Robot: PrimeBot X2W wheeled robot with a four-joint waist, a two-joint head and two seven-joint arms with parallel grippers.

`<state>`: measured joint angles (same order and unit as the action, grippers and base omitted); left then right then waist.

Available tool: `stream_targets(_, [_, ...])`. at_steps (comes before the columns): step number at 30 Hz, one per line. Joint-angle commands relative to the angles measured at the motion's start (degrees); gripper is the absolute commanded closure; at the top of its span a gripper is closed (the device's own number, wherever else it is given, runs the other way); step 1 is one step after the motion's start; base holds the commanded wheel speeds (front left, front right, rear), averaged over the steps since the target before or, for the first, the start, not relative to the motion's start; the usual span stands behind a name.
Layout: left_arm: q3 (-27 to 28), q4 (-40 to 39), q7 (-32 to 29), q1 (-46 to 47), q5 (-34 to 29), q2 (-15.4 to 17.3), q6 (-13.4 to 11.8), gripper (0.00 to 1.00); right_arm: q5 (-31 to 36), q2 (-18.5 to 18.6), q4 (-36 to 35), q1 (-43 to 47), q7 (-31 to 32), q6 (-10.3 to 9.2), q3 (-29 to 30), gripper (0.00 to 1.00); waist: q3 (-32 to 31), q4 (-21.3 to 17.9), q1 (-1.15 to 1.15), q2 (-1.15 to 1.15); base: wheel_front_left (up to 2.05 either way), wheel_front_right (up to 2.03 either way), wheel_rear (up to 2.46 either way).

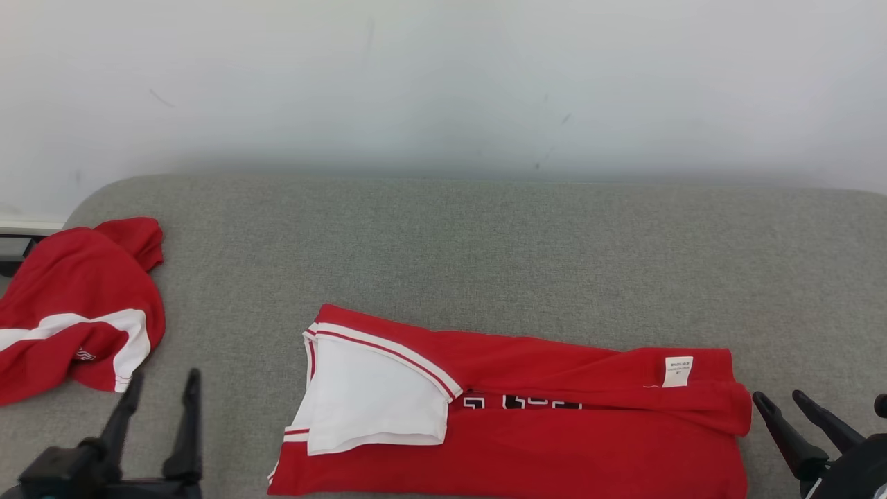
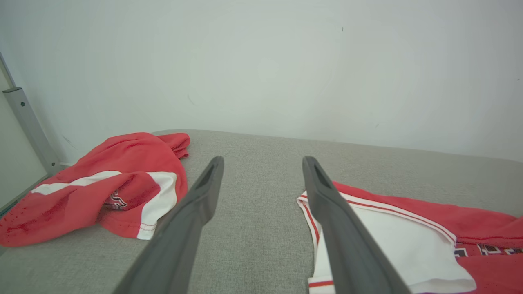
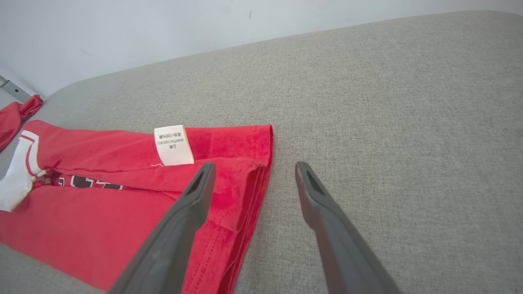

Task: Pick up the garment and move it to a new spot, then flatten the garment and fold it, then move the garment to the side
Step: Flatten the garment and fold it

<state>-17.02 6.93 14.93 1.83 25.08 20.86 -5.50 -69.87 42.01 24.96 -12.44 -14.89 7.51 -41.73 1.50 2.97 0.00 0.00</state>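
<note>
One crumpled red shirt [image 1: 76,305] lies left of the folded garment [image 1: 527,430].

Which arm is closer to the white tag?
Right. The right end effector is just right of the tag; the left end effector is far left, past the shirt.

Far left, a crumpled red-and-white garment [image 1: 76,305] lies bunched at the edge of the grey fabric surface [image 1: 485,242], with a white band curving across it and a small dark print near its hem. Behind it runs a plain white wall [image 1: 443,83], faintly scuffed. A grey metal post [image 2: 28,122] leans up beside the wall at the left corner.
</note>
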Motion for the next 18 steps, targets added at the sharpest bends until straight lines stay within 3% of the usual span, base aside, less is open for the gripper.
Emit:
stream_targets(1, [1.38, -0.61, 0.32, -1.12, -0.79, 0.39, -0.36, 0.0, 0.67, -0.32, 0.49, 0.61, -0.33, -0.04, 0.79, 0.0, -0.07, 0.08, 0.0, 0.0, 0.0, 0.0, 0.0])
stream_targets(8, [7.59, -4.34, 0.32, -4.39, -1.99, -0.99, -2.13, 0.0, 2.43, -2.45, 1.85, 1.47, -0.33, -0.04, 3.43, 0.0, -0.3, 0.39, 0.0, 0.0, 0.0, 0.0, 0.0])
stream_targets(18, [11.41, -6.41, 0.32, -6.99, -3.85, -2.52, -1.73, 0.0, 4.98, -5.35, 5.55, -0.01, 3.21, -0.04, 6.22, 0.0, -0.4, 0.89, 0.0, 0.0, 0.0, 0.0, 0.0])
